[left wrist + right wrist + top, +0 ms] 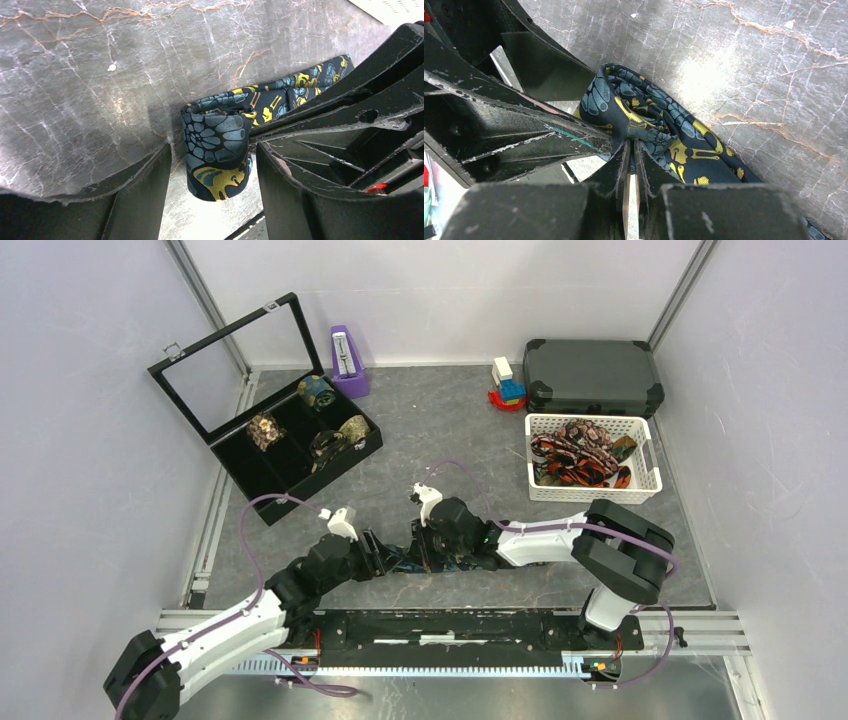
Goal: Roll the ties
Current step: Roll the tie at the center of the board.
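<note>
A dark navy tie with blue-gold paisley (412, 565) lies near the table's front edge between my two grippers. In the left wrist view its end is rolled into a small upright coil (217, 145). My left gripper (214, 167) is open and straddles the coil, with a gap showing on the left side. My right gripper (630, 146) is shut, pinching a fold of the tie (664, 125) beside the coil. The rest of the strip trails off to the right on the table. In the top view the left gripper (388, 558) and right gripper (428, 552) nearly touch.
An open black display box (285, 502) at back left holds several rolled ties (265, 430). A white basket (642, 483) at right holds loose red-orange and brown ties (572, 455). A dark case (592, 375), toy blocks (507, 385) and a purple object (347, 360) stand at the back.
</note>
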